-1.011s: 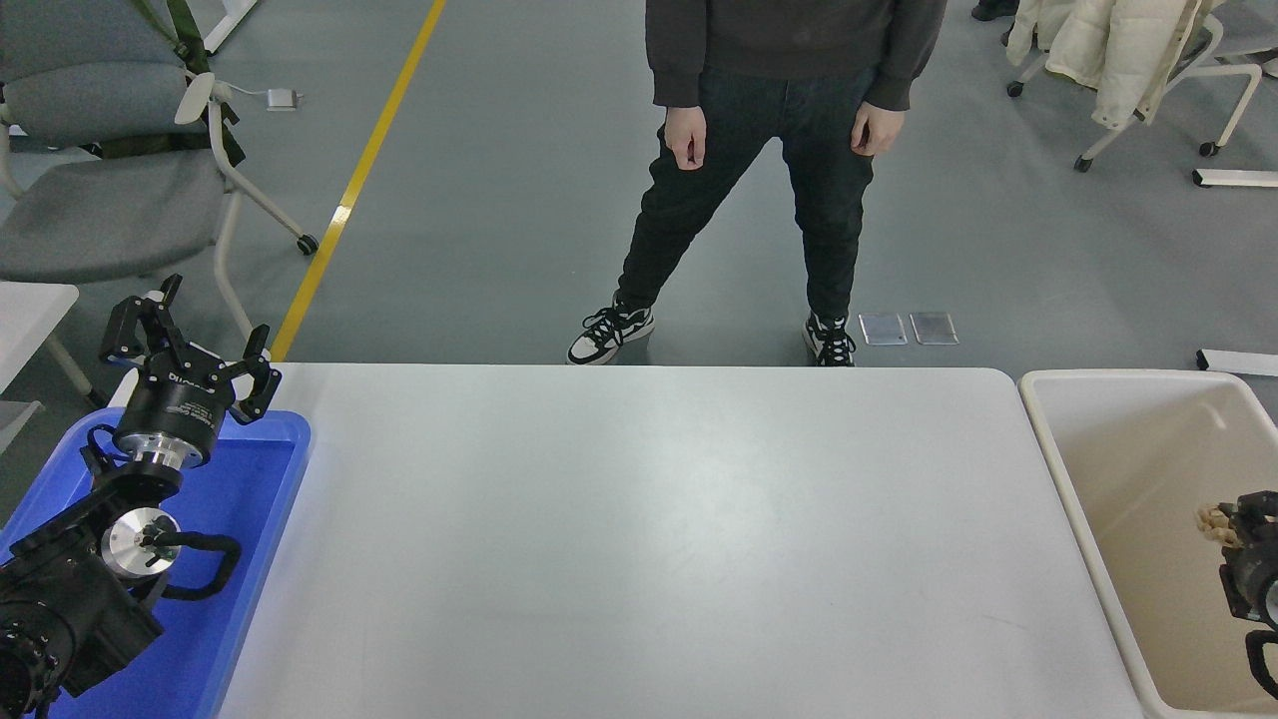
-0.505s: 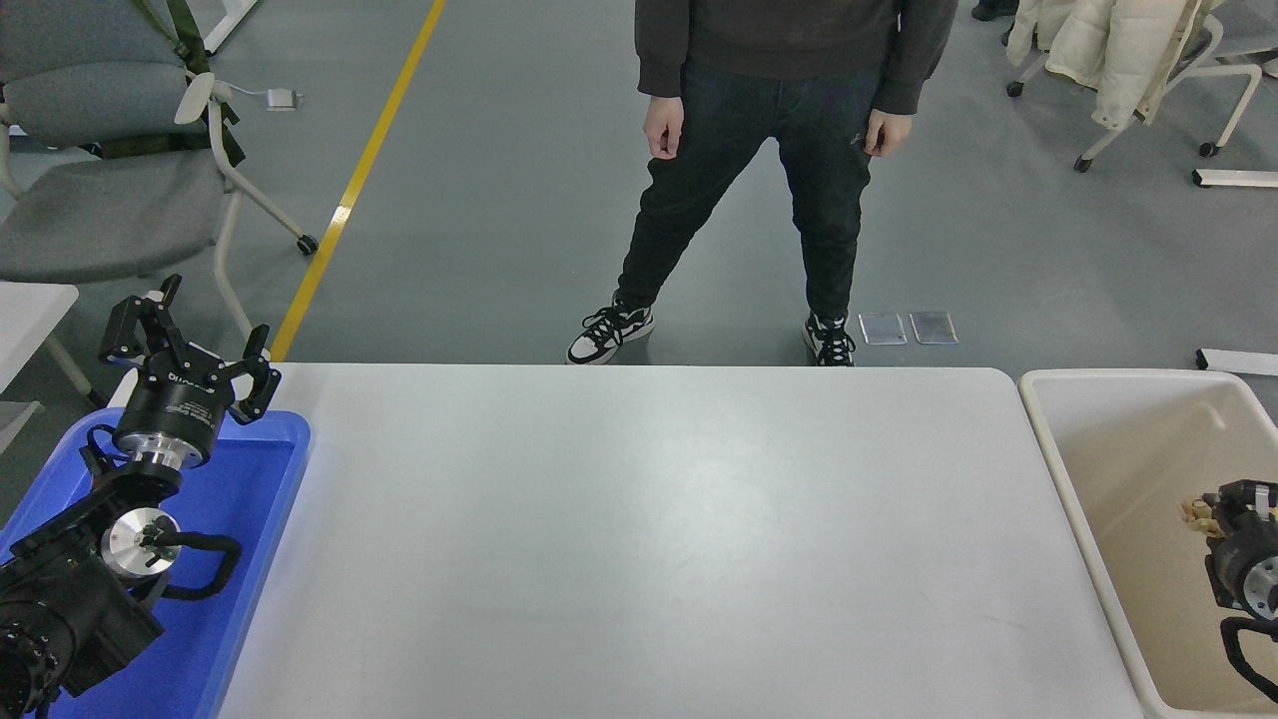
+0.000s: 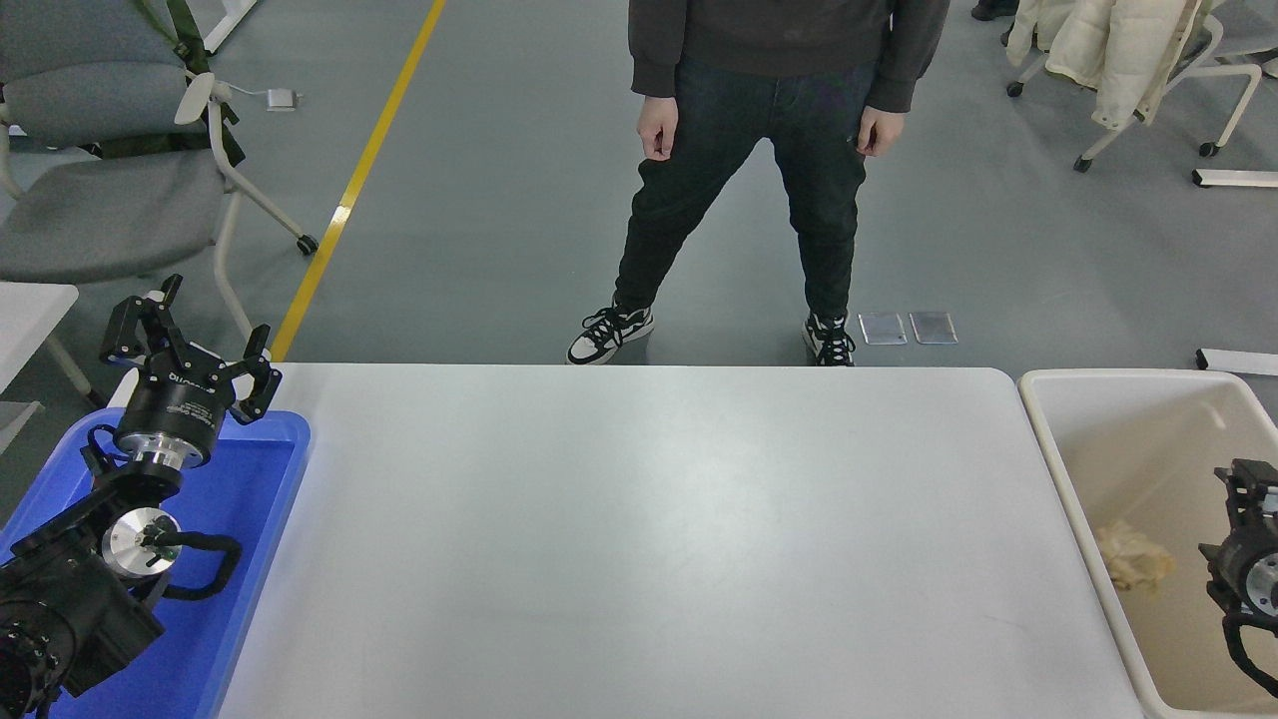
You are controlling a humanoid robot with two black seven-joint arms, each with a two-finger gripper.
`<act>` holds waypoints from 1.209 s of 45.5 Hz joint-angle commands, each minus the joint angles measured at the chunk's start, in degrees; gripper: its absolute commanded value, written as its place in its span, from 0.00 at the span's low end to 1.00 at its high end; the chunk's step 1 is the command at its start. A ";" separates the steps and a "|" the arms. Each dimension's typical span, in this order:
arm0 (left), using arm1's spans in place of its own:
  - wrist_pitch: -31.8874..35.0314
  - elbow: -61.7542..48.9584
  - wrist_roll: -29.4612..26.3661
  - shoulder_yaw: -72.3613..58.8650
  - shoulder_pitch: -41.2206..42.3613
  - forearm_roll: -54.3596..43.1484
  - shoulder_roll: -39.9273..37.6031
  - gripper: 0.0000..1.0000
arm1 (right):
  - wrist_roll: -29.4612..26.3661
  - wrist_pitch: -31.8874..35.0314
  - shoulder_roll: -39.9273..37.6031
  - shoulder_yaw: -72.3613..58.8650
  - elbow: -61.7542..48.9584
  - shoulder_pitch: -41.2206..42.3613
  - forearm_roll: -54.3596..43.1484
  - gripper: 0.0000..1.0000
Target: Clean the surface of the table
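Table surface (image 3: 639, 539): fills our view between the two bins — we see nothing lying on it, so clearing looks done.
Beige tub (image 3: 1058, 459): at the right, a crumpled scrap (image 3: 1133, 559) inside.
Left gripper (image 3: 190, 345): parked over the blue tray (image 3: 270, 469), fingers spread, empty.
Right gripper (image 3: 1248, 489): above the tub — we cannot tell its fingers.

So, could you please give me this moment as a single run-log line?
smooth white rectangular tabletop: bare | crumpled beige wad: inside beige rectangular plastic tub | right gripper: over tub | left gripper: parked over blue plastic tray
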 commanded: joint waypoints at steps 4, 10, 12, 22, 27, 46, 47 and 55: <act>0.03 -0.03 0.00 0.00 0.00 0.00 0.05 1.00 | 0.27 0.41 -4.44 16.36 5.42 0.12 0.27 1.00; 0.03 0.06 0.00 0.00 0.00 0.00 -0.04 1.00 | 0.62 0.50 -6.65 24.11 13.06 -0.76 -0.52 1.00; 0.03 0.06 0.00 0.00 0.00 0.00 -0.04 1.00 | 1.06 0.50 -6.91 24.99 15.27 -0.85 -0.79 1.00; 0.03 -0.03 0.00 0.00 0.00 0.00 -0.04 1.00 | 5.11 7.34 -6.12 36.57 27.82 -5.23 -0.79 1.00; -0.06 -0.03 0.00 0.00 0.00 0.00 0.05 1.00 | 5.20 9.20 -2.52 47.74 41.44 -11.56 -4.38 1.00; -0.06 0.06 0.00 0.00 -0.08 0.00 -0.04 1.00 | 14.41 1.64 14.88 53.82 46.92 -12.80 -28.47 1.00; -0.15 -0.03 0.00 0.00 -0.09 0.00 -0.04 1.00 | 15.12 1.64 15.15 53.91 46.57 -12.71 -28.91 1.00; -0.06 0.06 0.00 0.00 -0.08 0.00 -0.04 1.00 | 17.32 1.55 15.41 55.05 43.40 -12.54 -30.41 1.00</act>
